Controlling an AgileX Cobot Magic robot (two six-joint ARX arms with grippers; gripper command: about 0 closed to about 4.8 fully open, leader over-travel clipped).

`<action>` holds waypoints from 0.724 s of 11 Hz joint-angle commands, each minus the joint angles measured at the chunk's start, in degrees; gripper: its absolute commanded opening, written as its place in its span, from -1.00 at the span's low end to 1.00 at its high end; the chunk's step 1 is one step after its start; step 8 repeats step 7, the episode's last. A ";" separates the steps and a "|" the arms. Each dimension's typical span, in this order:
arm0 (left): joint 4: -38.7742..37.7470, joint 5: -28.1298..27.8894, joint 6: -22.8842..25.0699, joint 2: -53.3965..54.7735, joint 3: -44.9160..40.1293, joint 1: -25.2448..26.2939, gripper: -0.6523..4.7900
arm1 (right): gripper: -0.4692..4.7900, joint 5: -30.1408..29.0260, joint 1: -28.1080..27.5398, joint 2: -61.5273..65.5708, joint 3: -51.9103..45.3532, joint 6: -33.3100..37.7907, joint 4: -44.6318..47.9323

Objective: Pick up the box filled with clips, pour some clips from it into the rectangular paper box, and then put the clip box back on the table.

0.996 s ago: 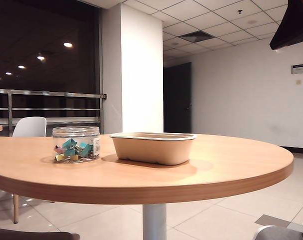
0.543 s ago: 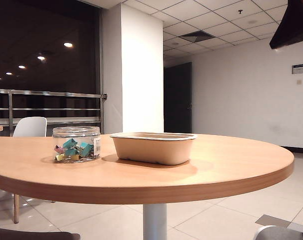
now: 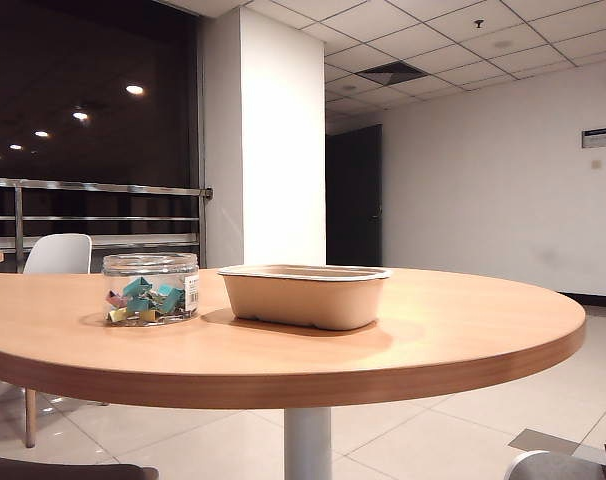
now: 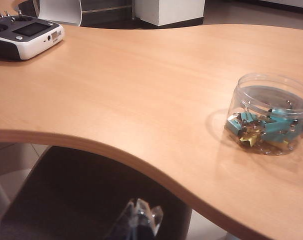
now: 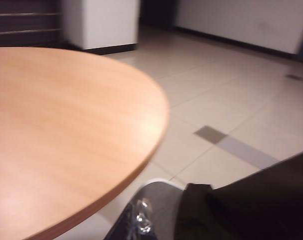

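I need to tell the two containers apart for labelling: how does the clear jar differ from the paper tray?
The jar is clear, round and shows coloured clips; the tray is opaque beige, oblong and wider, its contents hidden. The jar bears a white label; the tray is plain. Both stand upright, apart, on the table.

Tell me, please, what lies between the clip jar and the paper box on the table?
Nothing: in the exterior view only bare table shows between the clip jar and the paper box; they stand apart.

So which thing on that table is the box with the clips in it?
On the round wooden table, look left of the beige paper tray. The clip box stands there: a squat clear round jar, apart from the tray, see-through, with colourful clips inside and a white label on its side.
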 commanded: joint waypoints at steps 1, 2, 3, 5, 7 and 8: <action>-0.24 0.11 0.46 -0.07 -0.02 -0.02 -0.78 | -0.82 0.00 -2.25 -3.17 -3.85 5.88 -0.85; -0.24 0.09 0.46 -0.07 -0.02 -0.02 -0.78 | -0.82 0.02 -2.25 -3.17 -3.85 5.81 -0.81; -0.24 0.09 0.46 -0.07 -0.02 -0.02 -0.78 | -0.82 0.00 -2.34 -3.17 -3.85 5.81 -0.72; -0.24 0.09 0.46 -0.07 -0.02 -0.02 -0.78 | -0.82 0.00 -2.34 -3.17 -3.85 5.79 -0.72; -0.24 0.09 0.46 -0.07 -0.02 -0.02 -0.78 | -0.82 0.00 -2.27 -3.17 -3.85 5.81 -0.72; -0.24 0.09 0.46 -0.07 -0.02 -0.02 -0.78 | -0.82 0.00 -2.27 -3.17 -3.85 5.81 -0.72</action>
